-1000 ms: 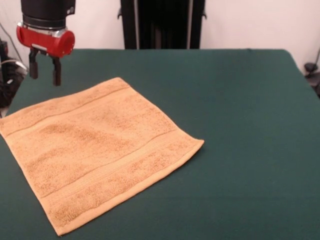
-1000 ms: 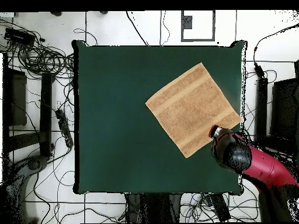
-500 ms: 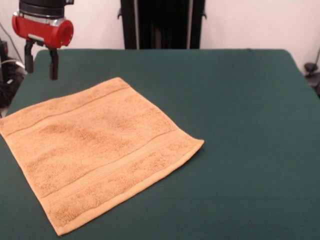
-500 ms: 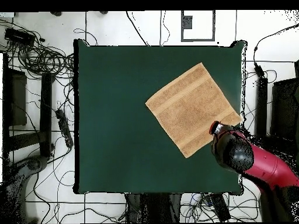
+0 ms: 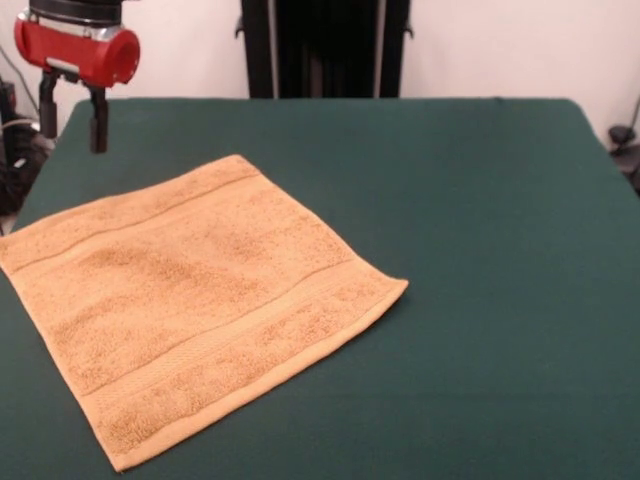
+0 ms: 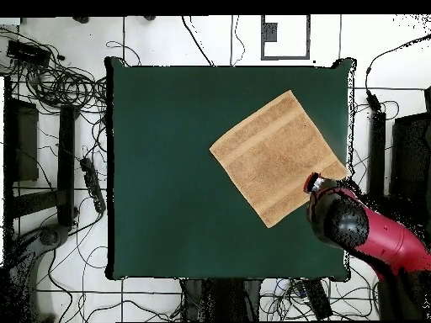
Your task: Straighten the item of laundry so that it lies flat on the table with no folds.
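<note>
The orange-tan towel [image 5: 195, 300] lies spread out flat on the dark green table [image 5: 470, 250], turned diamond-wise, with a woven band near two opposite edges. The overhead view shows the towel [image 6: 274, 156] toward the table's [image 6: 168, 168] right side, one corner near the edge. My gripper [image 5: 70, 118] hangs open in the air at the far left, above the towel's back-left edge, holding nothing. From above, the red arm head [image 6: 341, 219] covers part of the towel's edge nearest the robot.
Black pedestal posts [image 5: 325, 48] stand behind the table's far edge. Cables and equipment [image 6: 59, 84] lie on the floor around the table. Dark gear [image 5: 15, 150] sits off the table's left side.
My gripper has risen and drifted left, away from the towel's back corner. The towel has not moved.
</note>
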Motion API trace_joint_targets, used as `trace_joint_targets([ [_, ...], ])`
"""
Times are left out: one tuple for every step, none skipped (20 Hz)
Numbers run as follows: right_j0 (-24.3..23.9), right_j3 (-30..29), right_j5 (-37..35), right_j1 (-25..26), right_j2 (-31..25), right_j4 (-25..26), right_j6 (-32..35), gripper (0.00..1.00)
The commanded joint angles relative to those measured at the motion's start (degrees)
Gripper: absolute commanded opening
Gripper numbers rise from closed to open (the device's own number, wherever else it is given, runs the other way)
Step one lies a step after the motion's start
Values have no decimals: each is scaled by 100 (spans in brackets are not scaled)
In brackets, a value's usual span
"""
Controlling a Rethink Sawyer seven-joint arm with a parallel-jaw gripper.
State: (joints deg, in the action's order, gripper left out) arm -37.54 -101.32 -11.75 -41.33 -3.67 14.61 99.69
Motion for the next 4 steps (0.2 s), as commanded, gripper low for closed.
trace_joint_targets([
  [347, -193, -762, 31, -621, -108, 315, 100],
  [351, -190, -801, 0, -618, -112, 300, 100],
  [354, -178, -871, -13, -611, -117, 274, 100],
  [358, -166, -942, -26, -604, -121, 248, 100],
])
